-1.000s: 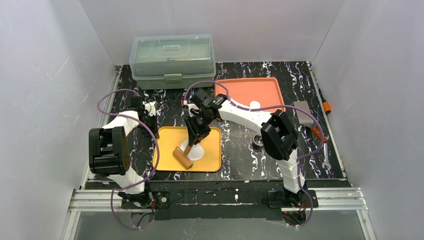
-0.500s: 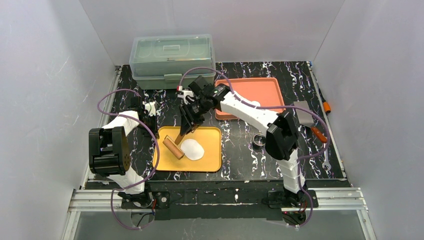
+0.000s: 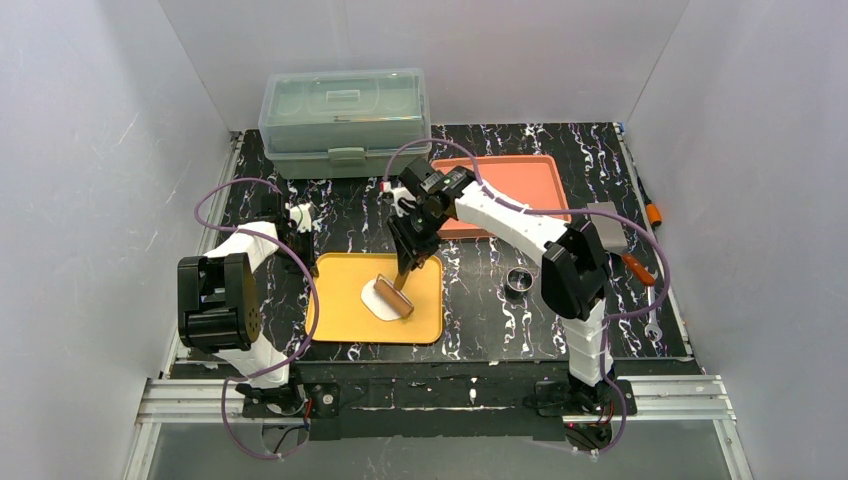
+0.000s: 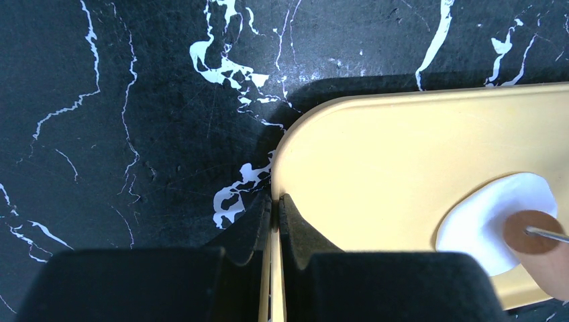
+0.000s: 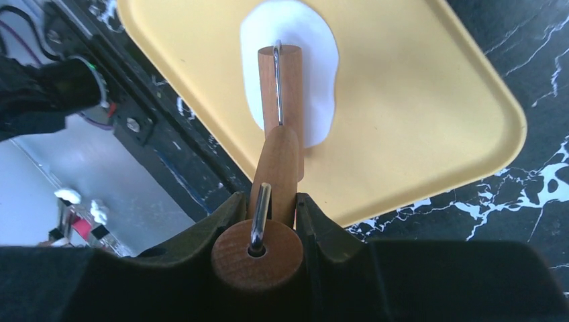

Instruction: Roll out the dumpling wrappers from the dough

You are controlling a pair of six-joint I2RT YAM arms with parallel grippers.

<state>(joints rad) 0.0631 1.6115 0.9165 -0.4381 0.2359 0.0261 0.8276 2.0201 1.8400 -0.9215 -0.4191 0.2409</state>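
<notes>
Right gripper (image 5: 266,204) clenches the wooden roller (image 5: 290,94) by its handle, drum resting on the dough (image 5: 319,67), a flat white oval just ahead of the claw on the yellow tray (image 3: 335,320). Left gripper (image 4: 275,204) pinches the tray's rim.

From above and behind you see the whole table (image 3: 480,310), while both wrist cameras sit close over the yellow tray (image 3: 330,305) and dough (image 5: 308,40) all views share.

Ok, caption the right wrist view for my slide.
Right jaws clamp the wooden roller by its handle, barrel lying on the flat white dough oval in the yellow plastic tray.
</notes>
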